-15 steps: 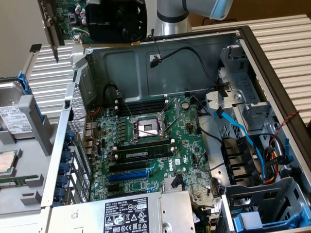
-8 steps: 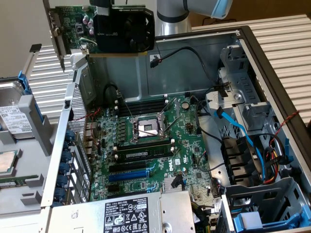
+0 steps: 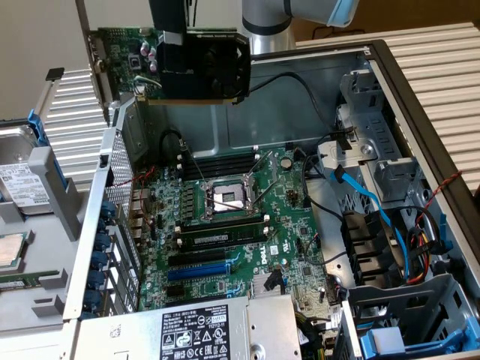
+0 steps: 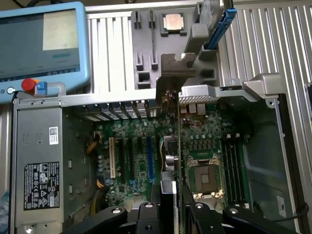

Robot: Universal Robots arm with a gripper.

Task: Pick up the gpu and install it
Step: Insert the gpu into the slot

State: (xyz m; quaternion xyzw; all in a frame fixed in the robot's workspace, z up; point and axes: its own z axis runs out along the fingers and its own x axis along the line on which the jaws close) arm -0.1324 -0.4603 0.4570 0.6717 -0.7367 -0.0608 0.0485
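My gripper [image 3: 175, 69] is shut on the gpu [image 3: 214, 66] and holds it in the air above the open computer case, near the case's rear wall. Its black cooler shroud faces the exterior camera, and green board shows behind at the exterior view's left. In the wrist view the gpu [image 4: 171, 146] appears edge-on between the fingers [image 4: 155, 207], with its silver end bracket [image 4: 174, 72] at the far end. Below lies the large green motherboard [image 3: 289, 225] [image 4: 141, 168] with a blue expansion slot [image 3: 196, 268] [image 4: 150, 158] and black slots beside it.
The processor socket [image 3: 229, 199] with memory slots on both sides sits mid-board. A silver power supply [image 3: 202, 330] [image 4: 41, 161] fills one end of the case. Blue and black cables [image 3: 375, 214] run by the drive cages. A hard drive [image 3: 19, 180] and a blue control pendant [image 4: 41, 44] lie outside.
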